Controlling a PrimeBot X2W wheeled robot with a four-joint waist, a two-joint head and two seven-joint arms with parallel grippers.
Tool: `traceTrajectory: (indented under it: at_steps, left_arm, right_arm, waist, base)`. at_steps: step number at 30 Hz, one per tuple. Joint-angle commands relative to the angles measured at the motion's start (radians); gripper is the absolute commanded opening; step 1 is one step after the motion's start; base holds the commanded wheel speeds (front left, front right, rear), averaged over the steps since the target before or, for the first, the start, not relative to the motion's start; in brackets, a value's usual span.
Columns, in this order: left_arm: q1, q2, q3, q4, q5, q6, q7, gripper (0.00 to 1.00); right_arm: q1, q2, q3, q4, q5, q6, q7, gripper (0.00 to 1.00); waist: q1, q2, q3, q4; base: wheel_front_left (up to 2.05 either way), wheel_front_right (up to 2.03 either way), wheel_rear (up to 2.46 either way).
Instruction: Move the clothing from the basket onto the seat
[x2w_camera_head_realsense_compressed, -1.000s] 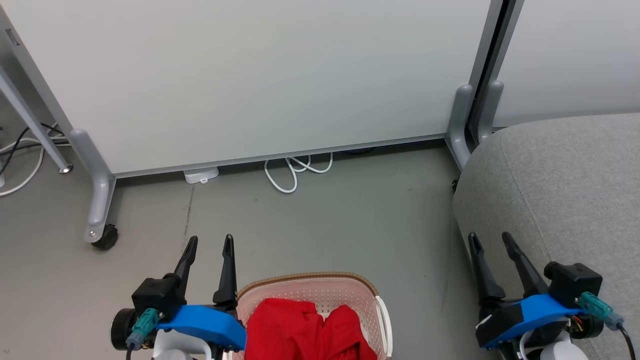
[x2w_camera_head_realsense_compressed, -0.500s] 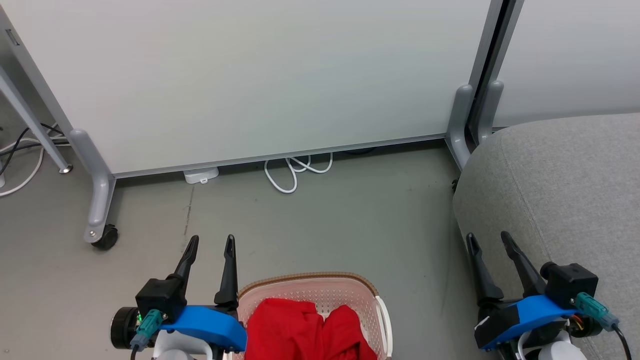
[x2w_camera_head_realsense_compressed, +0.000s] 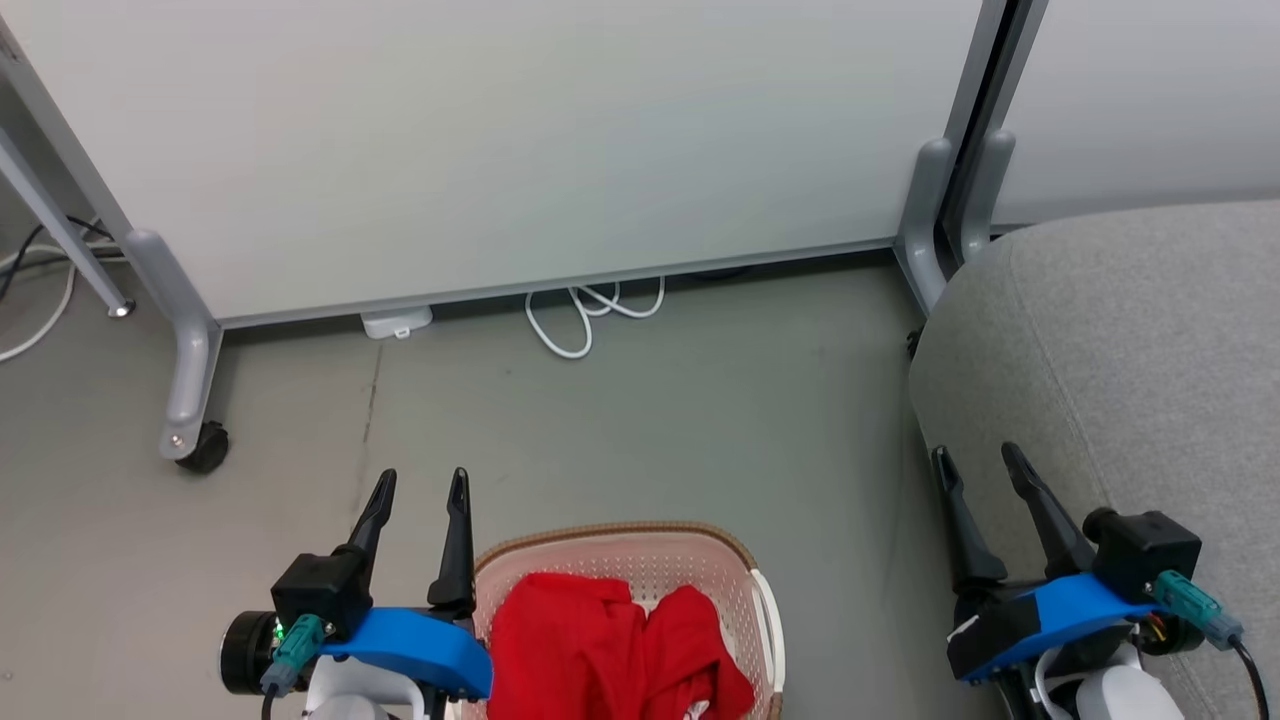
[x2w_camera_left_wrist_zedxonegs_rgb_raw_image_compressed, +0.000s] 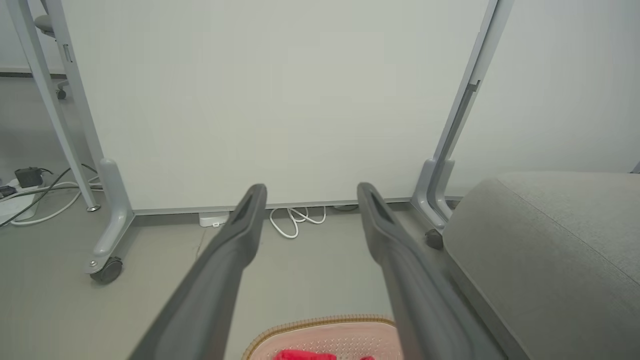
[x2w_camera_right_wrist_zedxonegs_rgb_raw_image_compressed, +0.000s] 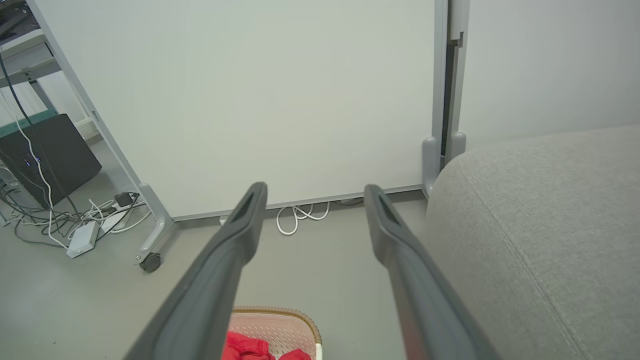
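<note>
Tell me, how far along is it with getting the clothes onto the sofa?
Nothing looks done: the red clothing lies in the basket, and the seat, where visible, is bare. Nothing is in hand either: the left end effector and right end effector are open and empty. All of it is left: grasp each garment, lift it, lay it on the seat.

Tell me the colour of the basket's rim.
Brown, woven-looking rim; the head view shows it best.

Probably a lab: wheeled partition panels (x2w_camera_head_realsense_compressed: 500, 150) (on casters), loose floor cables (x2w_camera_head_realsense_compressed: 583, 322).
</note>
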Motion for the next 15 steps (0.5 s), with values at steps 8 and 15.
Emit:
traceTrajectory:
  at_steps: [8, 15]
  left_arm:
    - [-0.073, 0.003, -0.011, 0.055, 0.008, -0.017, -0.004, 1.0]
    - [-0.155, 0.025, -0.036, 0.173, 0.024, -0.036, -0.004, 1.0]
  right_arm:
    - [-0.069, -0.006, 0.014, -0.034, 0.004, 0.0, -0.01, 1.0]
    - [-0.123, -0.006, 0.017, -0.035, 0.01, 0.0, -0.026, 1.0]
  waist:
    - [0.0, 0.0, 0.167, -0.026]
    - [0.0, 0.0, 0.28, -0.06]
  base:
    - [0.0, 0.0, 0.0]
    - [0.0, 0.0, 0.0]
